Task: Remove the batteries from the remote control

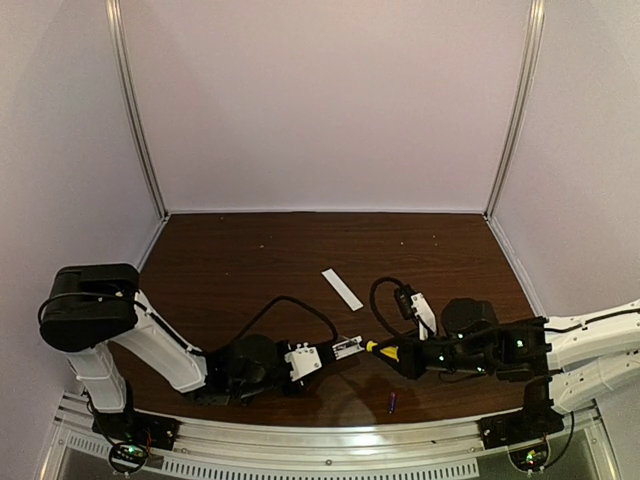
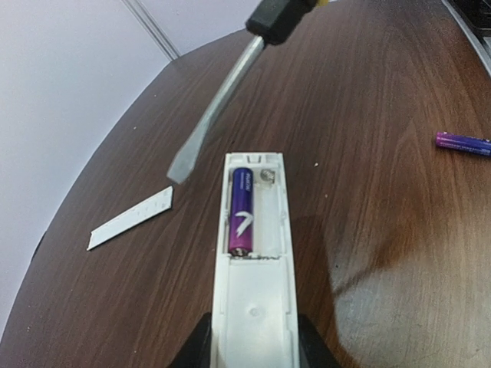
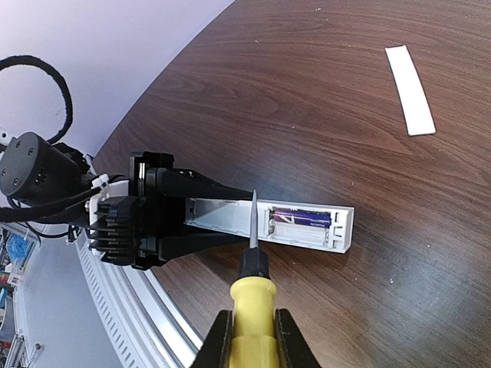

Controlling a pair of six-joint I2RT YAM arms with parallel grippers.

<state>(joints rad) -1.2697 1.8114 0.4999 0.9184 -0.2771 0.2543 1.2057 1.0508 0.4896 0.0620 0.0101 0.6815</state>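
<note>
because the left gripper is clamped on the one remote control, its open recess faces up, braced for prying. the right gripper pinches one screwdriver, blade tip near the recess. one cover strip lies apart. two batteries: a seated battery in the recess, a loose battery on the table.

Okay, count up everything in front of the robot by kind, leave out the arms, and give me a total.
Remote control: 1
Batteries: 2, one in the recess, one lying loose
Cover strip: 1
Screwdriver: 1
Total: 5
</note>
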